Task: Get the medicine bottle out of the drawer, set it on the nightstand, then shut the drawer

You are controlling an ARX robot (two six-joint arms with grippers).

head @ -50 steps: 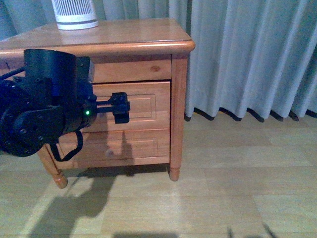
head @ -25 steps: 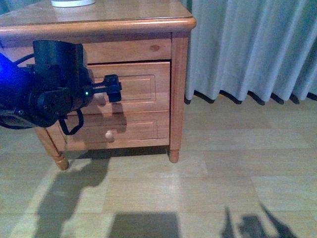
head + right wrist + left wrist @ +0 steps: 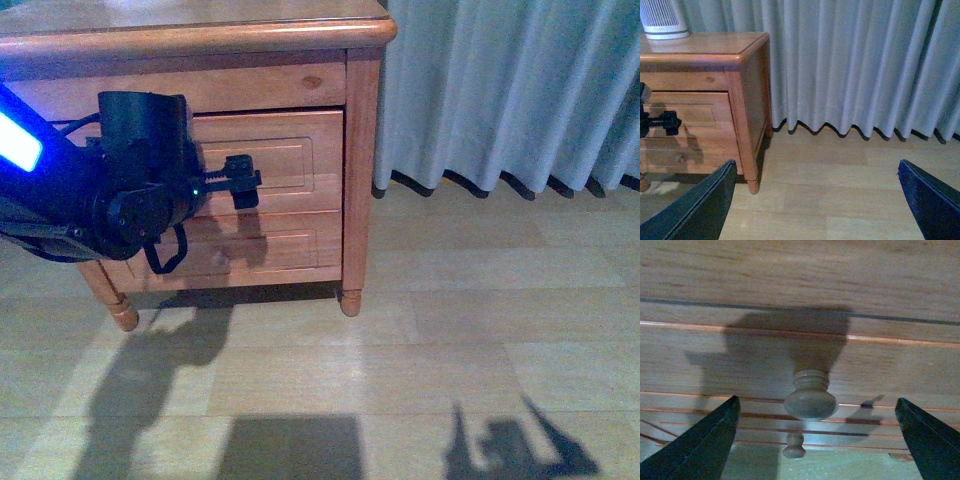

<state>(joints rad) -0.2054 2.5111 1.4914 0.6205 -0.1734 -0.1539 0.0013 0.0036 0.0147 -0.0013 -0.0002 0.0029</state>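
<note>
Left gripper (image 3: pixel 243 183), spread wide and holding nothing, hovers at the knob (image 3: pixel 810 401) of the nightstand's (image 3: pixel 200 40) upper drawer (image 3: pixel 290 160) — right gripper (image 3: pixel 815 167), likewise spread, hangs above the floor (image 3: pixel 840 200).

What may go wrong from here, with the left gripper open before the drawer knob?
The left gripper is open near the round knob; shutting too early may pinch only its head and slip off when pulling. The lower knob lies close below, so a low approach may open the wrong drawer.
</note>
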